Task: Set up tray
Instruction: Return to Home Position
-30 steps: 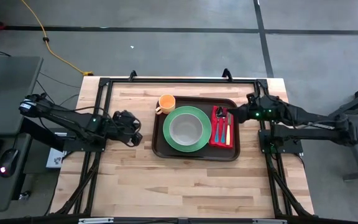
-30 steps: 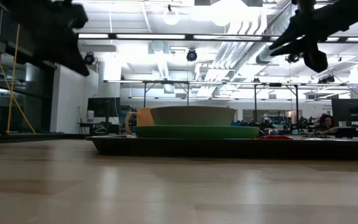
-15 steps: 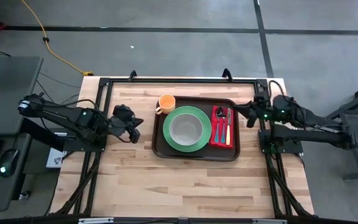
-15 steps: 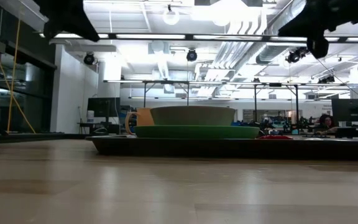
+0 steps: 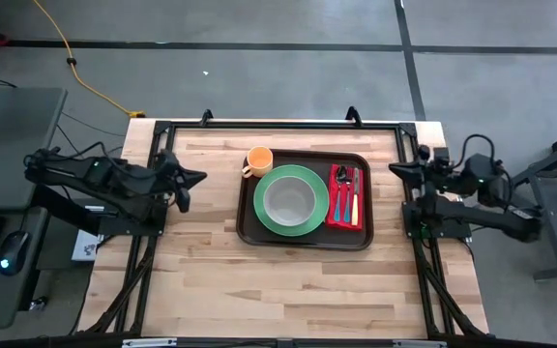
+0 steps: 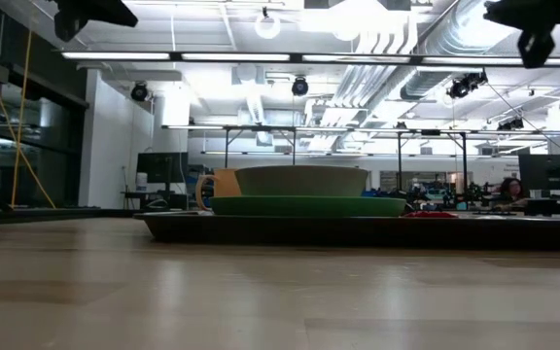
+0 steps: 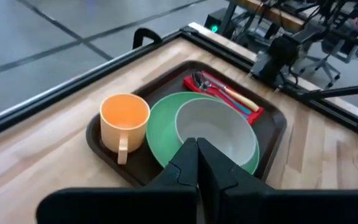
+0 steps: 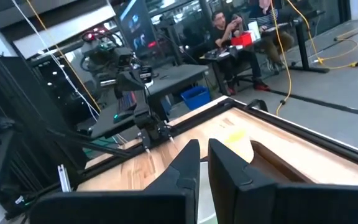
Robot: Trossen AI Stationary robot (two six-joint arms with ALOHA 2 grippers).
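From here, the table (image 5: 259,290) reads as pale planked wood, matt. The tray (image 5: 303,242) looks like smooth dark plastic with a slight sheen. The green plate (image 5: 264,208) and orange mug (image 5: 259,159) look like smooth plastic, and the red napkin (image 5: 334,220) looks matt.

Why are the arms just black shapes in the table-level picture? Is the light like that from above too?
Low view: the bright ceiling lights sit behind them, so the left gripper and right gripper show as silhouettes, and the table has a pale sheen. High view: even light, the tray barely shadowed.
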